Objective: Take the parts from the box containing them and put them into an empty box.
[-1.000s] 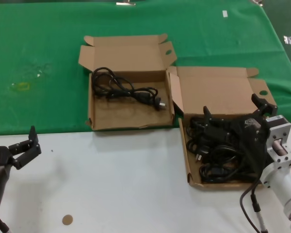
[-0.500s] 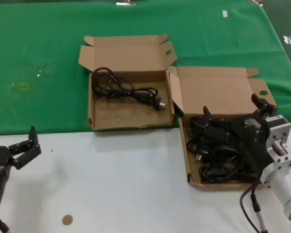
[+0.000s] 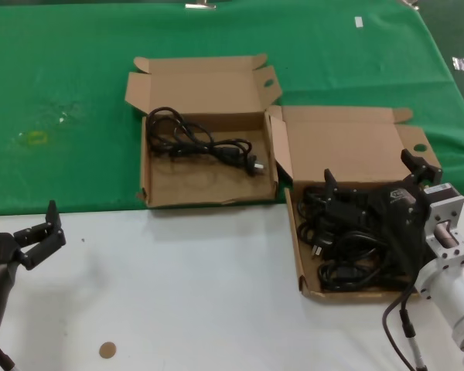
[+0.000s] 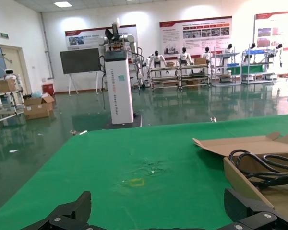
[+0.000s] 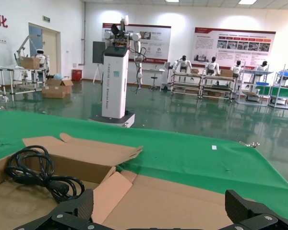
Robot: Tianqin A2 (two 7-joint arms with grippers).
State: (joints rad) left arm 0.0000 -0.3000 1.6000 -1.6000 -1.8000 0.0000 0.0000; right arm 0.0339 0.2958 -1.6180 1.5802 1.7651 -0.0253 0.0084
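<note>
Left gripper [image 3: 48,230] idle over the white table [image 3: 185,294], fingers spread | left box [image 3: 205,185] on the green cloth [image 3: 62,93] holds one cord [image 3: 205,144] | right box [image 3: 298,247] holds the tangled cords [image 3: 344,255] | right gripper [image 3: 375,179] spread wide, raised above that pile.

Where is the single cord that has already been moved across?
In the head view the single cord lies in the far part of the left box, on the green cloth, left of the box holding the cord pile.
</note>
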